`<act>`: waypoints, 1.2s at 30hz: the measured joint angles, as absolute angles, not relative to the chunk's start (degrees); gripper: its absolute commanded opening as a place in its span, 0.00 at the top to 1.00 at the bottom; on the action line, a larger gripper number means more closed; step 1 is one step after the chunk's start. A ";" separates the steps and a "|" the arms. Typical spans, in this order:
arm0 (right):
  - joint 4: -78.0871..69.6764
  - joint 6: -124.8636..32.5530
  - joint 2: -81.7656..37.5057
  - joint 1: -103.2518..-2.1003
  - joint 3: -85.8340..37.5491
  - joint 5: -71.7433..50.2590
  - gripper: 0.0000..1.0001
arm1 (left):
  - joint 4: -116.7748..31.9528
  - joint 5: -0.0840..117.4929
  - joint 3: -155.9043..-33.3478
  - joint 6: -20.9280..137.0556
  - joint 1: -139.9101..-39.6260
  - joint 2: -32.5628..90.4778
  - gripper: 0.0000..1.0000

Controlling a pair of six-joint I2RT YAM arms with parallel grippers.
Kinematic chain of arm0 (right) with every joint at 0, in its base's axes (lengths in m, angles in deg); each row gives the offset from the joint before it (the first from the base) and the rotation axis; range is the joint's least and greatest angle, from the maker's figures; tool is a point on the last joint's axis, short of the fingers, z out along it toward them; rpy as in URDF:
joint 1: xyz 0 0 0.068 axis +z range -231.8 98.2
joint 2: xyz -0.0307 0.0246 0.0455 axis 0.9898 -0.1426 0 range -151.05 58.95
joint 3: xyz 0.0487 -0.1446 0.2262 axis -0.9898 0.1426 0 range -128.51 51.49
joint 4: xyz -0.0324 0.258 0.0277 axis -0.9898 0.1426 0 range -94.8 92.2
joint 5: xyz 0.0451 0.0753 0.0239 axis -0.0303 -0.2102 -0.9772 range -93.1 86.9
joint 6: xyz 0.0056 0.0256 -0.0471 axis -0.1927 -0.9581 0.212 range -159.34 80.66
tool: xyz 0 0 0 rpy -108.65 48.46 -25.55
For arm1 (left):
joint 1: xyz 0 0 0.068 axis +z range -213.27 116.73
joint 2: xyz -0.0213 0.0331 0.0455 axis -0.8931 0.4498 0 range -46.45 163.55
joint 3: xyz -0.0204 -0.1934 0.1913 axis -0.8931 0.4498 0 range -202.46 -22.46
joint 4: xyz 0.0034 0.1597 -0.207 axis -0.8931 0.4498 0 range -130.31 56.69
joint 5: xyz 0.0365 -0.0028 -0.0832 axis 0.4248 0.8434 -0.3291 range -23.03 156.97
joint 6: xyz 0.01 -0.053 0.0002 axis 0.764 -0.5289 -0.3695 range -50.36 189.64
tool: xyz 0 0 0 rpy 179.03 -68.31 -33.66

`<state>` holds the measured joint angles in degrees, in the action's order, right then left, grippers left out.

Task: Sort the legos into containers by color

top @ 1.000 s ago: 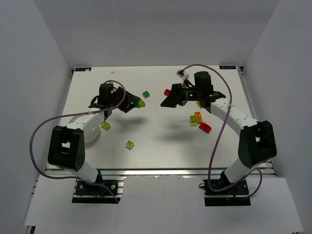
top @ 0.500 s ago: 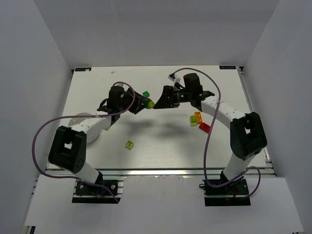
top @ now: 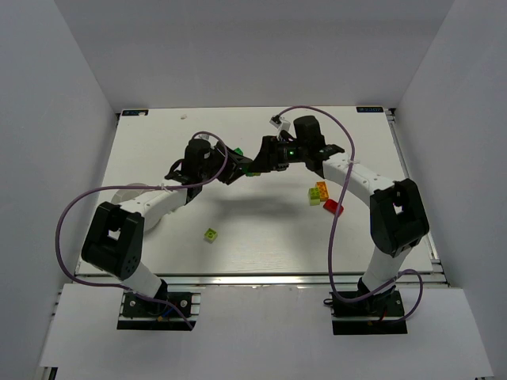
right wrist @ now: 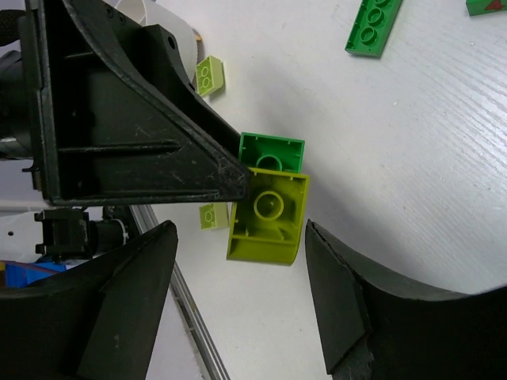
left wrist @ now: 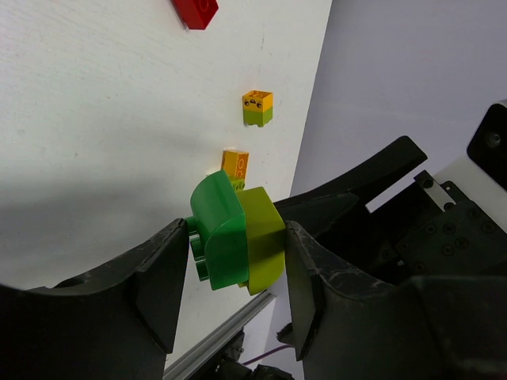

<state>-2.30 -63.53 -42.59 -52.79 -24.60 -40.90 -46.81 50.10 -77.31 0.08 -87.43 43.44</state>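
Watching both arms meeting above the middle of the counter (top: 261, 229), I am noting they were hanging well apart a second ago. My left jaws are clenching a dark green brick (left wrist: 215, 237) stuck to a lime brick (left wrist: 263, 252). My right jaws are standing wide open around the lime half, not gripping it. I am judging that a pull-apart is coming, since the two colours need separate compartments. The dish (top: 153, 221) is sitting at 8 o'clock, well apart.
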 measured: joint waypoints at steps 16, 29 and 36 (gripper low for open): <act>-1.95 -61.67 -43.44 -52.72 -24.60 -38.63 0.80 | -47.49 50.39 -77.35 -0.35 -88.24 43.50 0.76; -2.08 -61.10 -43.42 -52.53 -24.58 -39.26 1.00 | -46.92 53.86 -77.37 0.46 -88.35 42.08 0.23; -1.93 -58.85 -42.98 -52.53 -24.45 -40.60 1.00 | -45.39 56.92 -77.46 1.72 -88.35 39.00 0.22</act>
<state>-1.93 -58.85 -42.98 -52.53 -24.45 -40.60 -45.39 56.92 -77.46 1.72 -88.35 39.00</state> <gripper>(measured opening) 0.429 0.779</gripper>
